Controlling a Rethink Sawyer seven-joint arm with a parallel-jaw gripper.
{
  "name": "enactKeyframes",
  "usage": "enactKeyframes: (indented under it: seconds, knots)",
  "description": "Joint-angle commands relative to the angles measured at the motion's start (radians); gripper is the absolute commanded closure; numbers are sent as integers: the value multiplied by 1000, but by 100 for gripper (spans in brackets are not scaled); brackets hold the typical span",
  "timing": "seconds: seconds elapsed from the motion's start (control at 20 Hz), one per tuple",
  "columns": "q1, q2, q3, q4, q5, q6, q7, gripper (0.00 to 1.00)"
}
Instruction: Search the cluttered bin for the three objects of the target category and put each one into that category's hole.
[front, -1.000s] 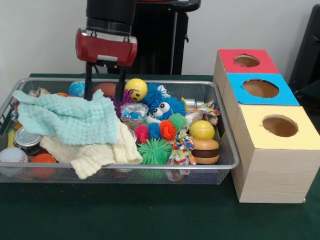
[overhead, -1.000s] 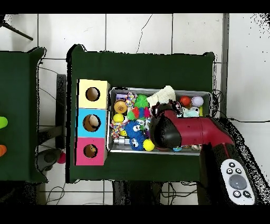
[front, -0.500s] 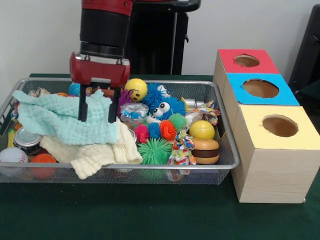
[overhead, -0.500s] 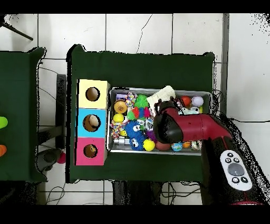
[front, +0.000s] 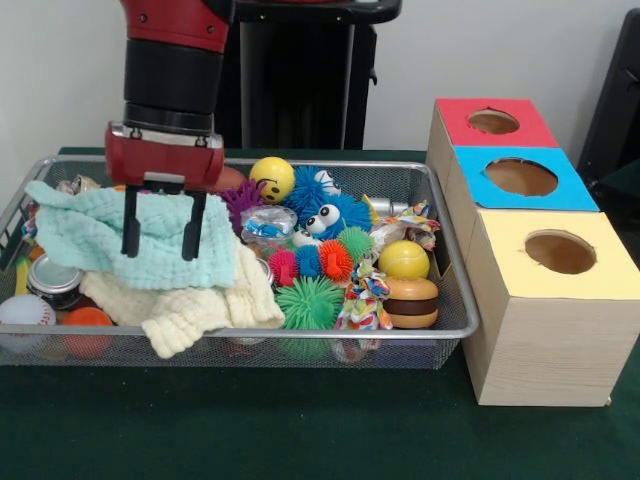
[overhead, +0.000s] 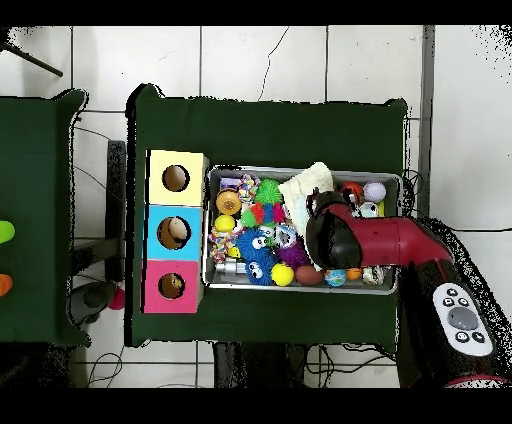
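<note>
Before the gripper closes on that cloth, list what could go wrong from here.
1. The open gripper is down on the mint cloth, which overlaps the cream cloth; both may lift together.
2. A dragged cloth could roll out loose toys such as the yellow smiley ball.
3. Things beneath the cloths stay hidden.

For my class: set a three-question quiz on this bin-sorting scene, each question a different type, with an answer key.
1. True or false: the gripper is open, its fingers down over the mint cloth.
2. Which lid lies nearest the camera in the front view? A red; B blue; C yellow.
3. Fill in: the toy burger sits just below the yellow ____.

Key: 1 true. 2 C, the yellow lid. 3 ball.
</note>
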Motion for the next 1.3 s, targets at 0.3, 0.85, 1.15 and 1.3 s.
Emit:
enactKeyframes:
  seconds: [0.3,0.85,1.15,1.3]
  knots:
    - [24,117,-3,-45,60,171,67,0]
    - [83,103,-54,-19,177,452,66,0]
    - [83,108,-53,-4,199,569,37,0]
    - [72,99,-40,12,200,636,-5,0]
